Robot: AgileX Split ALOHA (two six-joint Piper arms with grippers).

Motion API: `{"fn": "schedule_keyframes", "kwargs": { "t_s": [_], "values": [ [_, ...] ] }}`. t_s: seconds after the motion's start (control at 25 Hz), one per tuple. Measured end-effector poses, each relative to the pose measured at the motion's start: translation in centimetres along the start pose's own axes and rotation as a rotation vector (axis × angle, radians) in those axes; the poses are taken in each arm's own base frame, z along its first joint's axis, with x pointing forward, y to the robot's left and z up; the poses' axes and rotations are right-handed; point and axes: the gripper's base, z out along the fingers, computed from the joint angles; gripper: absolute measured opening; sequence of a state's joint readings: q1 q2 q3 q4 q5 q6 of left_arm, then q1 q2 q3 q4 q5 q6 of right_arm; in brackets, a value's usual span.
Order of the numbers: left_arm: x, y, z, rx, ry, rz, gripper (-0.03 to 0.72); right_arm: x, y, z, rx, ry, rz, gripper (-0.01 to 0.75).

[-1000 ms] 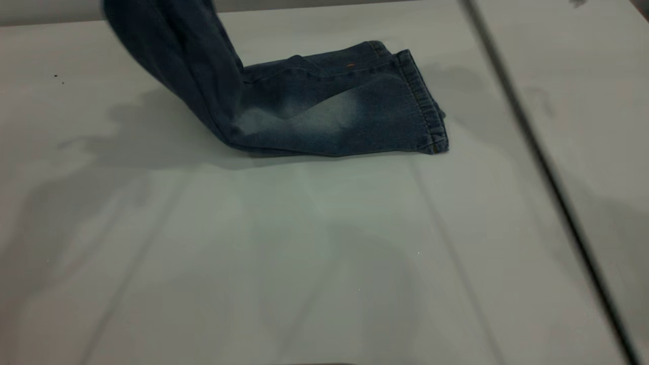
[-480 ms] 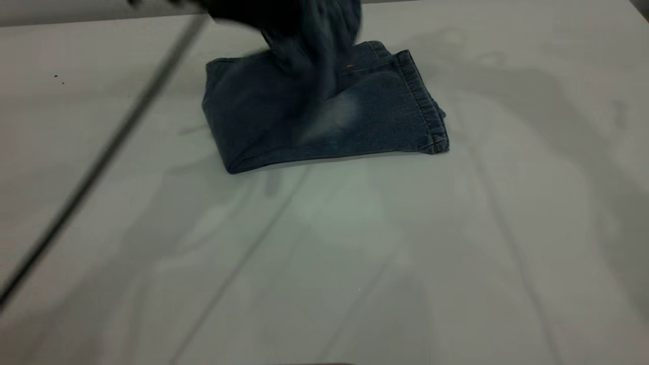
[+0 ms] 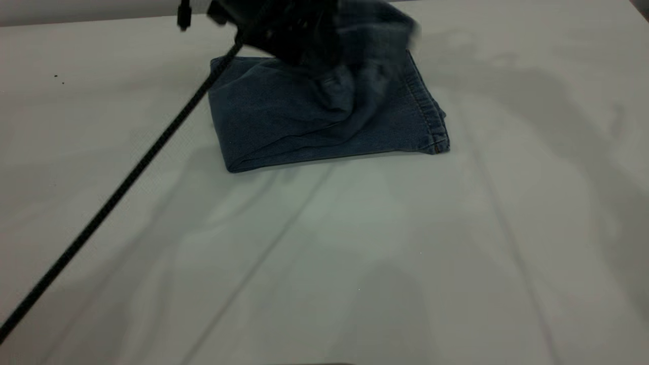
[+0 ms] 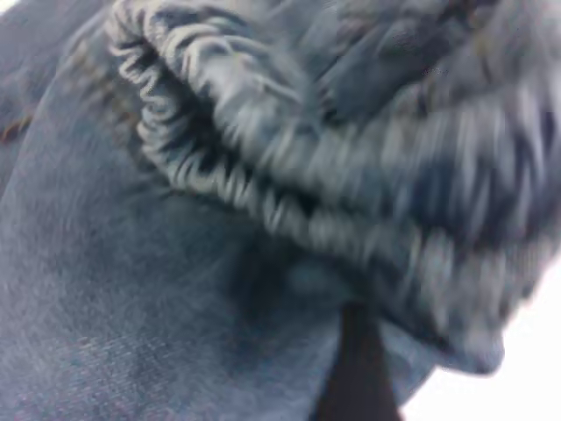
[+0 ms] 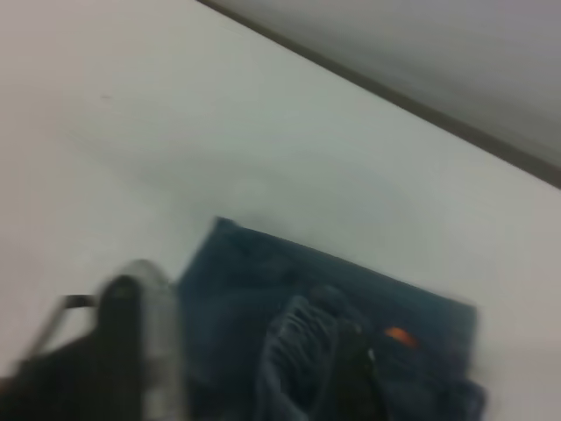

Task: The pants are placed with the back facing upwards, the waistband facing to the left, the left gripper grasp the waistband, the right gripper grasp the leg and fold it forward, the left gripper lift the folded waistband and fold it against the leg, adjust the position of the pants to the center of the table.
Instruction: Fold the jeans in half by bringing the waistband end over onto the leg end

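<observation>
The pants (image 3: pixel 284 121) lie folded in half on the table (image 3: pixel 355 253), toward its far side, with the fold at the left and the leg (image 3: pixel 405 116) hems at the right. My left gripper (image 3: pixel 324 45) hovers just over them, shut on the ruffled waistband (image 4: pixel 263 175), which hangs bunched above the leg. One black finger (image 4: pixel 355 377) shows under the denim. The right wrist view looks down from a distance on the pants (image 5: pixel 237 289) and the raised waistband (image 5: pixel 294 351). The right gripper's own finger shows blurred in the right wrist view.
The left arm's braided black cable (image 3: pixel 127 182) slants from the gripper down across the table's left half to the near left edge. A small orange mark (image 5: pixel 399 335) sits on the denim. The table's far edge (image 5: pixel 394 96) runs just behind the pants.
The left gripper has carried the waistband from high at the left rightward and down over the leg, so the pants now lie doubled. Its cable has swung in across the left side.
</observation>
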State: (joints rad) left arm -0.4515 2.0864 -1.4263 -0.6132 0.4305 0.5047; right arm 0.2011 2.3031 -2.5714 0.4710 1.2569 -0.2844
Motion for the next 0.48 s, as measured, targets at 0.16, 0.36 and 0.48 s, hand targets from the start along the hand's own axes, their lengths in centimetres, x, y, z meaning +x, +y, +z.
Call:
{"fn": "schedule_keyframes", "kwargs": {
  "t_s": [0.16, 0.36, 0.48],
  "values": [
    [-1.9, -0.9, -4.0, -0.018, -0.024, 0.138, 0.592, 0.1, -0.4, 0.0, 0.039, 0.011, 0.011, 0.467],
    [-3.9, 0.6, -11.9, -0.163, -0.102, 0.18, 0.58, 0.5, -0.7, 1.1, 0.059, 0.036, 0.081, 0.467],
    [-4.8, 1.8, -17.4, -0.258, -0.201, 0.131, 0.58, 1.6, 0.1, 4.6, 0.03, 0.096, 0.102, 0.467]
  ]
}}
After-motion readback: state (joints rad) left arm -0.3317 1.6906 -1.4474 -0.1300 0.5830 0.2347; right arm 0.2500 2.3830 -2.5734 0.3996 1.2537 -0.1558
